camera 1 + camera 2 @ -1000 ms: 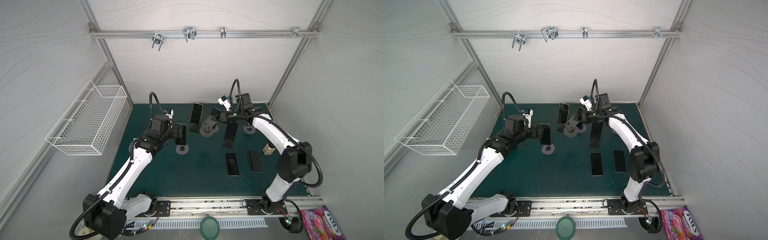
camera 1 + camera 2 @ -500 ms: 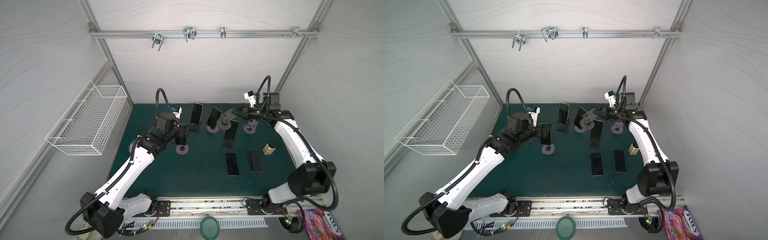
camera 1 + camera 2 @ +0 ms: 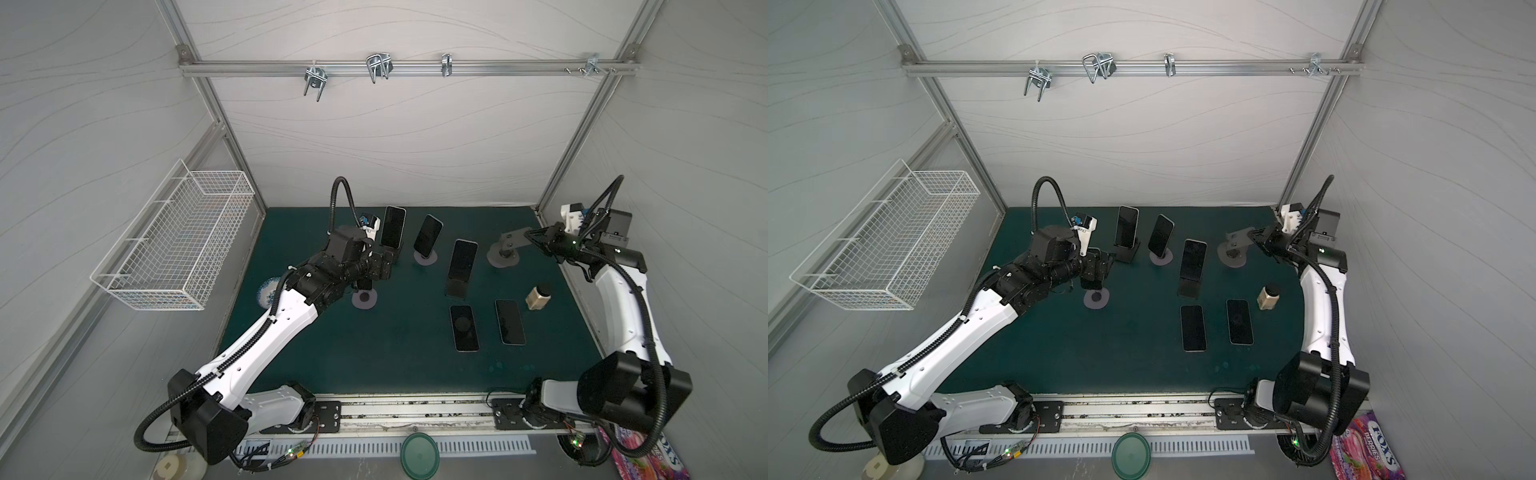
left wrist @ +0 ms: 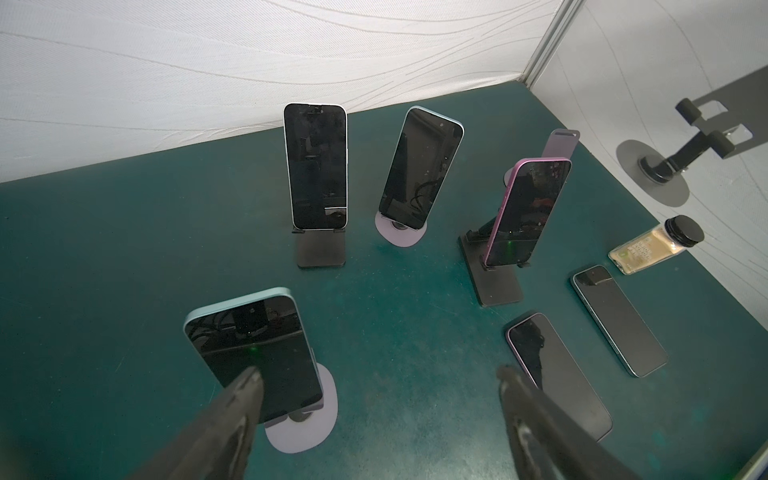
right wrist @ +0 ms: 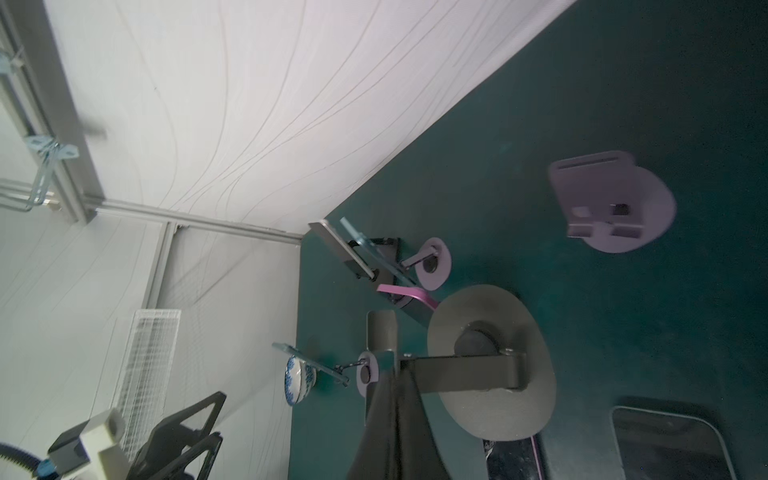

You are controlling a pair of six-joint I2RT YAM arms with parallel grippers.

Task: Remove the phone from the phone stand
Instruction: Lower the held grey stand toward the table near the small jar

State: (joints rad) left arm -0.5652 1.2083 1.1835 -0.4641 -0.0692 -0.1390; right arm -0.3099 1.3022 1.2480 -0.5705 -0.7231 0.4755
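Observation:
A phone [image 4: 253, 349] with a pale blue rim leans on a lavender round-based phone stand [image 4: 307, 432] at the mat's left middle. In both top views my left gripper [image 3: 384, 266] [image 3: 1100, 270] hangs over that phone [image 3: 365, 284]. The left gripper [image 4: 378, 374] is open; one finger [image 4: 245, 386] overlaps the phone's face, and whether it touches I cannot tell. My right gripper [image 5: 392, 376] [image 3: 533, 239] is shut on the plate of an empty dark grey stand [image 5: 490, 365] [image 3: 503, 253], held tilted off the mat at the back right.
Three more phones stand on stands: a white one [image 3: 392, 227], a blue one [image 3: 428, 235] and a purple one [image 3: 463, 259]. Two phones [image 3: 464, 327] [image 3: 510, 322] lie flat beside a small bottle [image 3: 538, 297]. An empty lavender stand [image 5: 611, 208], a bowl [image 3: 268, 289] and a wall basket [image 3: 174, 245] are nearby.
My right arm has swung from the back middle to the back right, carrying the grey stand. The left gripper has shifted slightly right over its phone and stays open.

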